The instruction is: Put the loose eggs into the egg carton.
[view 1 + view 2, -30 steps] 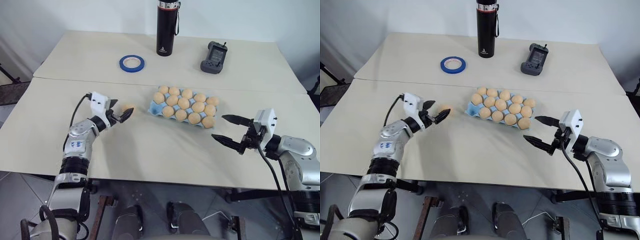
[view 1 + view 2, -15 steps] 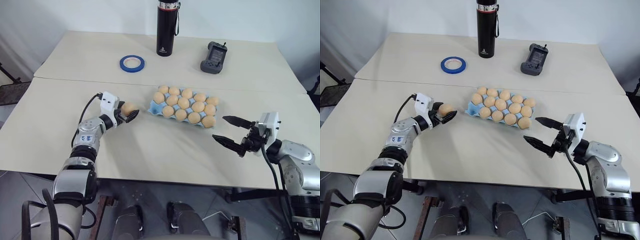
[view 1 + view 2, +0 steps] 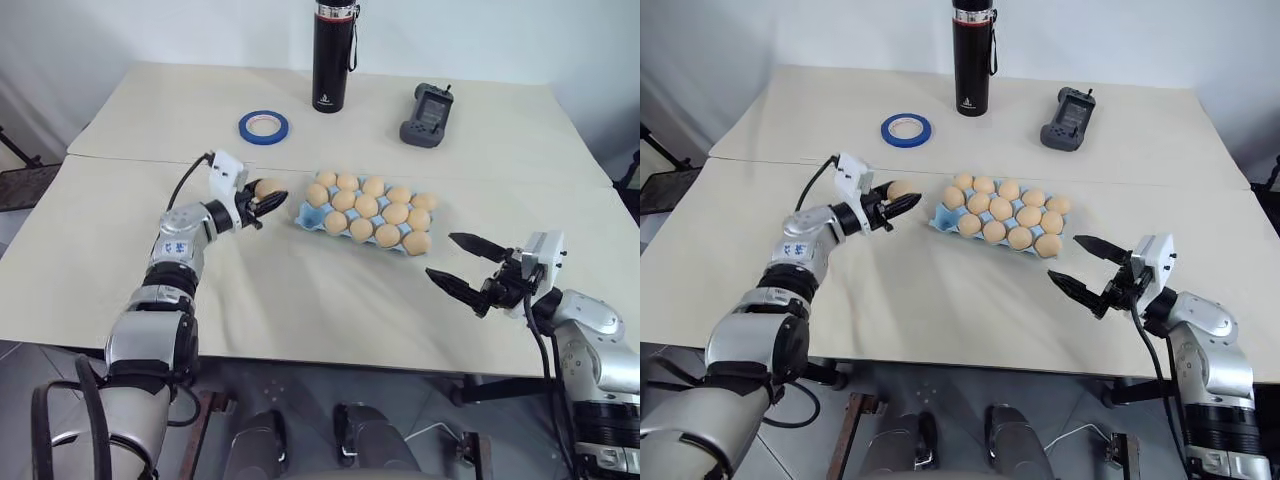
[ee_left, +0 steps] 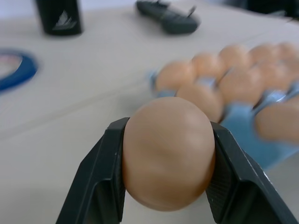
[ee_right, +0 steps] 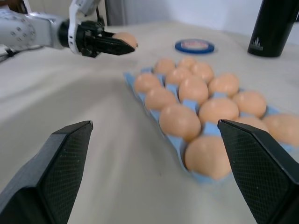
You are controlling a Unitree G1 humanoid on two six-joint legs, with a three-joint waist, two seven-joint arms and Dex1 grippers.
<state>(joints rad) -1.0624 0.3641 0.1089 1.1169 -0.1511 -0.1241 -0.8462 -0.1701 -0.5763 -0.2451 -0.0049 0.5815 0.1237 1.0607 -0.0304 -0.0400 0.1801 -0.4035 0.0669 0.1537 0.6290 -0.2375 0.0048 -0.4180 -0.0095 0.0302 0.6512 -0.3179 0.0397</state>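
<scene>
Left wrist view puts it plainly: my left end effector (image 4: 167, 161) is pinching one egg (image 4: 168, 153) between its two black fingers (image 4: 100, 179), one on each flank, with the egg's rounded end facing forward. Past it, slightly to my right, lies the carton (image 4: 252, 123), its near corner just beyond the egg.

From the head camera, the held egg (image 3: 266, 189) hangs above the tabletop (image 3: 300, 300), beside the carton's (image 3: 312, 222) left end and apart from it. The carton's long axis runs away from my left end effector (image 3: 270, 203) toward my right and slightly toward me, so the cups line up roughly along the way I point. I count about fourteen eggs seated, and I judge the vacant cup to be at the near-left corner, though I can't see it clearly. If so, the coming move is a short carry to the right, then a lowering.

My right end effector (image 3: 465, 270) is spread wide and holds nothing, hovering off the carton's near right corner. The left is plainly the nearer arm to that corner, and it has the egg.
</scene>
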